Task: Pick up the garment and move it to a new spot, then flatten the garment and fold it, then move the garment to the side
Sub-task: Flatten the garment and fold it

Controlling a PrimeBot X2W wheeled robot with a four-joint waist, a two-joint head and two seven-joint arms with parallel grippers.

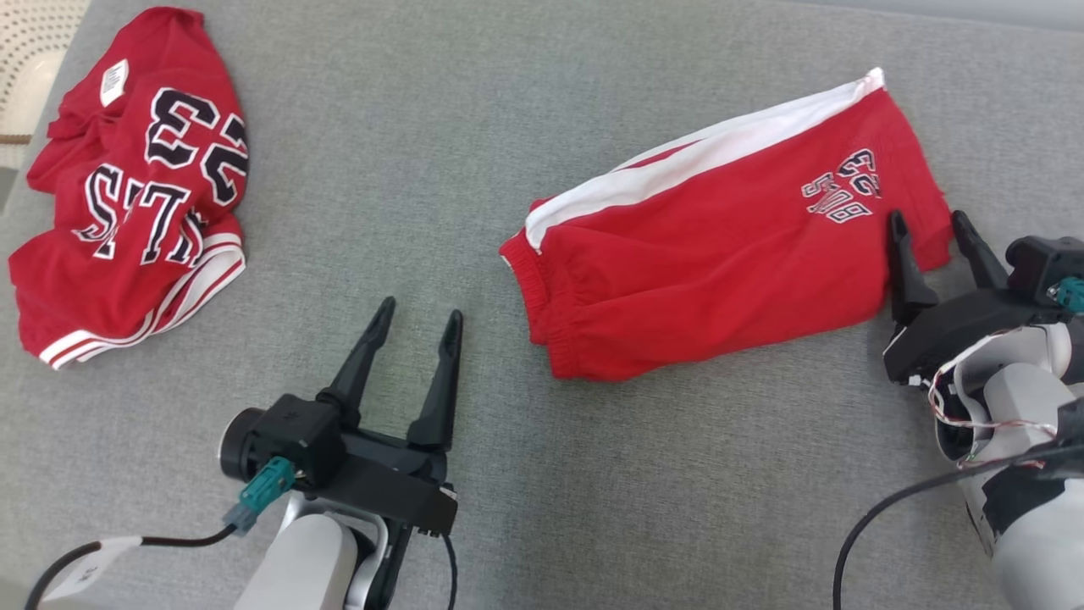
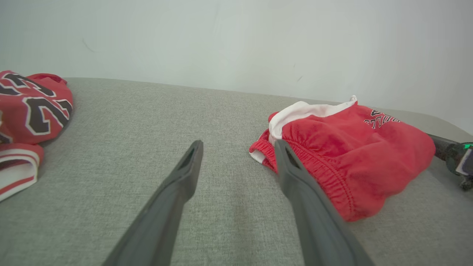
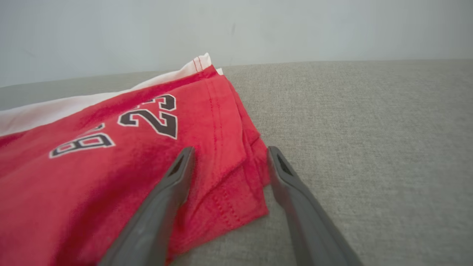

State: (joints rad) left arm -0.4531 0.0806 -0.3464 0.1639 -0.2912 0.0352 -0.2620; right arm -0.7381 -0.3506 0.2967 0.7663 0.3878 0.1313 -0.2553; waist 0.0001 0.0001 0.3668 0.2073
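Folded red shorts lie right of centre on the grey surface. The right gripper stands spread wide astride their right hem corner; the left gripper, equally spread and empty, sits near-left of them

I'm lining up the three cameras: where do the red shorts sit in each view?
Head view: red shorts, right of centre.
Left wrist view: right half, waistband nearest.
Right wrist view: left half, hem corner within the open right gripper.
Shared landmark: their black lettering.
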